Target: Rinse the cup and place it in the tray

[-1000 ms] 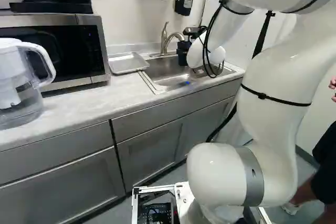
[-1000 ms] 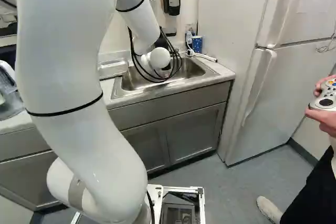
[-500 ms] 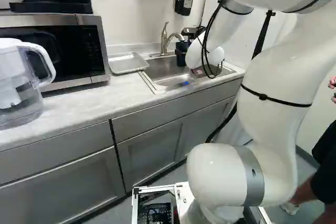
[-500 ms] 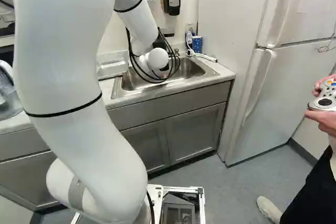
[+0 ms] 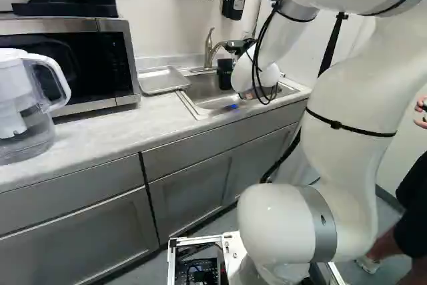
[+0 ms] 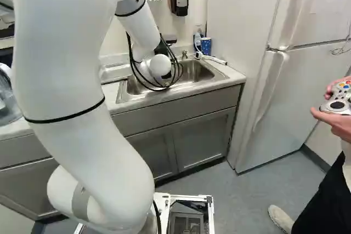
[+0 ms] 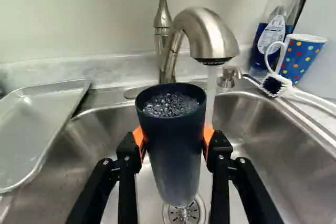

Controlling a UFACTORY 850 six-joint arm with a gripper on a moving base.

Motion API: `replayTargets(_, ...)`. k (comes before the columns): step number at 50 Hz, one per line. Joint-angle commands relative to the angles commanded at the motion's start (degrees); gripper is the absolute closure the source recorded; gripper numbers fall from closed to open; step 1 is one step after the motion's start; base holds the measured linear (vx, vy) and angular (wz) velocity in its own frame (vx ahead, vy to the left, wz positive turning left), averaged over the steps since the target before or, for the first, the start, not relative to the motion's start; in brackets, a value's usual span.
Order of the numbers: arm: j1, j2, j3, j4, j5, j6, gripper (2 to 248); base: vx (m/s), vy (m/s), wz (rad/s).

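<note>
Pale marbled counter (image 5: 100, 128) against a white wall, seen from behind a robot arm. At the left of the left base view stands a clear water pitcher (image 5: 25, 111), then a microwave (image 5: 110, 65). Next comes the metal tray (image 5: 160, 81), on the counter beside the sink, where the cup has yet to be placed. After it is the steel sink (image 7: 273, 129), with a curved faucet (image 7: 207, 32) pouring a stream of water (image 7: 211, 90). Over the sink, the gripper (image 7: 173, 137) holds a dark blue cup (image 7: 172, 156) upright, squeezed between its two orange pads (image 7: 139, 136). Bubbly liquid shows inside the cup (how much, I cannot tell), and the stream falls just beside its rim. Rinsing therefore looks under way but unfinished; emptying the cup, carrying it to the tray and letting go are probably what is left. Farthest right in that base view rises the white arm (image 5: 357, 98), reaching over the sink
</note>
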Motion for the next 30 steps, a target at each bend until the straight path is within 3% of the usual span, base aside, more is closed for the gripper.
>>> replayTargets(30,5.05,2.21,2.39,0.0,0.0,0.0,126,0.0,0.0,0.0)
